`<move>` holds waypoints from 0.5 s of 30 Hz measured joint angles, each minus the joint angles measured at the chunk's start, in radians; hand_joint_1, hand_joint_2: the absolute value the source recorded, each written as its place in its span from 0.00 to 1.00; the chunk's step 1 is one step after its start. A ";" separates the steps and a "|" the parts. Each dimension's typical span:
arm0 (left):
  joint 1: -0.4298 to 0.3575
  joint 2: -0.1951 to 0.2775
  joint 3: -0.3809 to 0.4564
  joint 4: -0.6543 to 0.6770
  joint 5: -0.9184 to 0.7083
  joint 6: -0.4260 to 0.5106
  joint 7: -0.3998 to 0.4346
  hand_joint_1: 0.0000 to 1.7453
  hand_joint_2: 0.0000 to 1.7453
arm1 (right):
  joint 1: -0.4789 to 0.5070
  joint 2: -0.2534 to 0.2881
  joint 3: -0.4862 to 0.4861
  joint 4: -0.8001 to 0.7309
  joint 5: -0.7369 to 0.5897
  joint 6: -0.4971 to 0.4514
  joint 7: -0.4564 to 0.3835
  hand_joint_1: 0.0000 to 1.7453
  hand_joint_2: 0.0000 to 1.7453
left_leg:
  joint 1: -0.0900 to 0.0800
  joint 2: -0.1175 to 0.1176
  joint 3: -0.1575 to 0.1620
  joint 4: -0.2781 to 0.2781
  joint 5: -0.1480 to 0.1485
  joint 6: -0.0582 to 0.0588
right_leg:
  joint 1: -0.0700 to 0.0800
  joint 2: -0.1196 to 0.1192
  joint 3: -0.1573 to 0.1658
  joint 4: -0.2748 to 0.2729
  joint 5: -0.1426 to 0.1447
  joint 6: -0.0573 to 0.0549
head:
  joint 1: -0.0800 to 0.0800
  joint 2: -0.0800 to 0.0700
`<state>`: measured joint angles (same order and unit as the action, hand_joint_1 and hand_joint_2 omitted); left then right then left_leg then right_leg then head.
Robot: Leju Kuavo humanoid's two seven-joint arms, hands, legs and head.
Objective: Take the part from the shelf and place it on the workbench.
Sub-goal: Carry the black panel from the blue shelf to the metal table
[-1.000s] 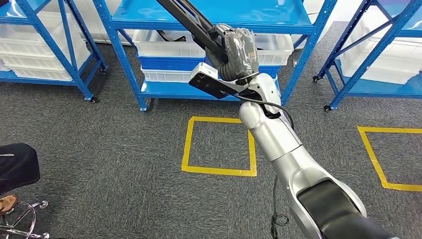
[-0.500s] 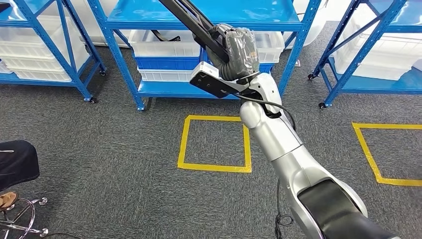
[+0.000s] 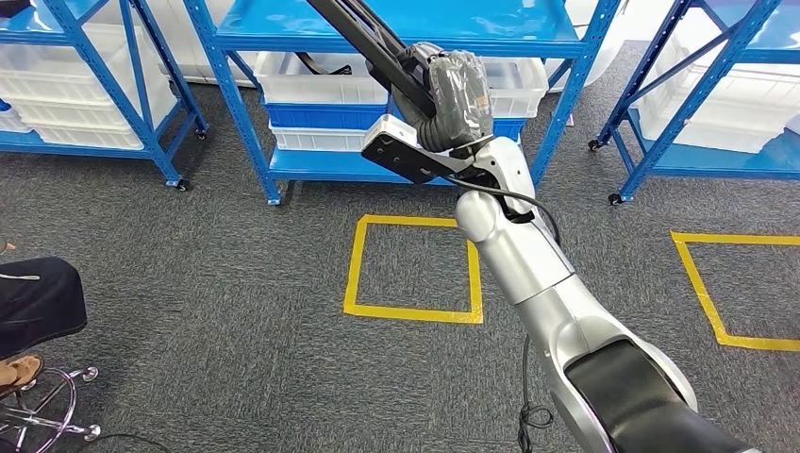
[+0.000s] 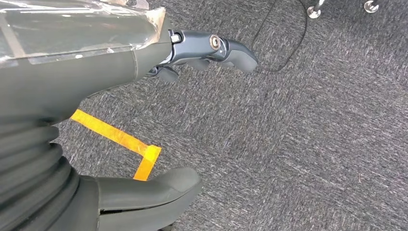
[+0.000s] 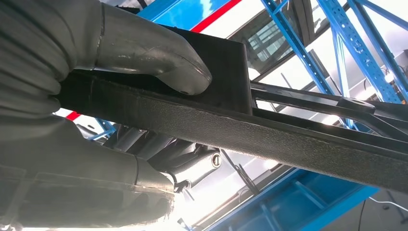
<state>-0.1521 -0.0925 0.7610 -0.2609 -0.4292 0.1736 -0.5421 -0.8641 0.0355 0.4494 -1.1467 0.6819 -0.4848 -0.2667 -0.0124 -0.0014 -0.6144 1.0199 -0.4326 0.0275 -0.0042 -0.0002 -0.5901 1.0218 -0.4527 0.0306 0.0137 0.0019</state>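
Over at the far left a person's dark-clad leg point(image 3: 36, 307) sits at the edge of the room, with the chrome base of a stool point(image 3: 42, 415) just below it on the grey carpet point(image 3: 217, 311). Behind that stands a blue shelf rack point(image 3: 132, 85) stacked with white bins point(image 3: 75, 104).

The robot's left hand point(image 4: 144, 120) hangs low over the carpet: in its wrist view the thick grey thumb and the darker fingers point(image 4: 211, 48) are spread well apart with nothing between them, and a strip of yellow tape point(image 4: 120, 142) runs on the floor underneath.

Moving toward the middle, a yellow tape square point(image 3: 415, 269) is marked on the carpet in front of the central blue shelf point(image 3: 396, 28), whose lower levels carry white and blue bins point(image 3: 311, 85).

The silver right arm point(image 3: 538, 283) rises from the lower right corner and reaches up and forward, its wrist bent at shelf height. The right hand point(image 3: 453, 94), wrapped in a grey cover, is closed firmly around the part point(image 3: 363, 42), a long black bar that slants up and to the left past the front edge of the shelf. In the right wrist view the thumb point(image 5: 159, 57) presses flat on top of the textured black bar while the darker fingers point(image 5: 192, 166) curl beneath it.

At the right, another blue rack point(image 3: 698, 85) holds white bins, with a second yellow tape outline point(image 3: 708, 293) on the floor before it.
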 joint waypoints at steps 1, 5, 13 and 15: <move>0.000 0.000 0.000 0.000 0.000 0.000 0.000 0.00 1.00 | 0.000 0.000 0.000 0.000 -0.002 0.000 0.000 1.00 1.00 | -0.001 0.000 -0.001 0.000 0.001 0.001 | -0.001 0.000 -0.001 0.000 0.001 0.001 | 0.000 0.000; 0.000 0.000 0.005 0.000 0.000 0.001 0.000 0.00 1.00 | 0.000 0.000 0.000 0.000 -0.021 0.000 -0.006 1.00 1.00 | -0.002 0.000 -0.002 0.000 0.003 0.004 | -0.003 0.000 -0.002 0.000 0.002 0.003 | 0.000 0.000; 0.000 0.002 0.010 0.000 -0.002 0.005 0.000 0.00 1.00 | 0.009 0.000 -0.008 0.029 -0.019 -0.023 -0.024 1.00 1.00 | -0.002 -0.001 -0.008 0.007 0.003 0.005 | -0.017 -0.001 -0.005 -0.001 0.006 0.009 | 0.000 0.000; 0.001 0.003 0.011 0.000 -0.005 0.005 0.000 0.00 1.00 | 0.015 -0.001 -0.010 0.039 -0.008 -0.032 -0.024 1.00 1.00 | -0.002 -0.001 -0.010 0.009 0.003 0.006 | -0.018 -0.001 -0.005 -0.001 0.007 0.010 | 0.000 0.000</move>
<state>-0.1516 -0.0894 0.7722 -0.2607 -0.4338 0.1783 -0.5421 -0.8490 0.0343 0.4393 -1.1079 0.6734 -0.5172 -0.2910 -0.0141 -0.0027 -0.6246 1.0285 -0.4292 0.0332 -0.0220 -0.0009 -0.5954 1.0205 -0.4454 0.0405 0.0136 0.0019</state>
